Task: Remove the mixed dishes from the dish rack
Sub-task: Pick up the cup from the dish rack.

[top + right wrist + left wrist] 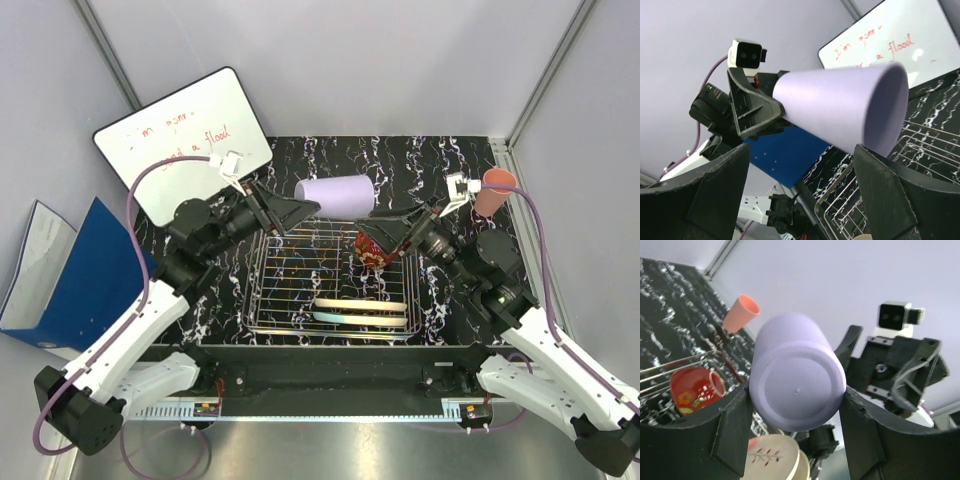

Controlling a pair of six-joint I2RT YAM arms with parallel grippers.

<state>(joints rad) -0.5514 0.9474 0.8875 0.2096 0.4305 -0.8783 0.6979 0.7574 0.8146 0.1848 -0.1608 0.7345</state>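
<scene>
My left gripper point(300, 210) is shut on the base end of the lavender cup point(336, 193), holding it on its side above the dish rack point(270, 300). In the left wrist view the cup's base point(797, 385) fills the gap between both fingers. My right gripper point(383, 236) stands open beside the cup's rim point(890, 105), nothing between its fingers point(705, 200). Under it the red patterned bowl point(372, 256) sits at the rack's far right. Two plates point(362, 310) lie along the rack's near side. The salmon-pink cup point(494, 190) stands upright on the table, back right.
A whiteboard with red writing point(190, 140) leans at the back left. A blue folder point(80, 270) lies off the table's left edge. The black marbled table point(420, 160) runs behind the rack, with walls close on three sides.
</scene>
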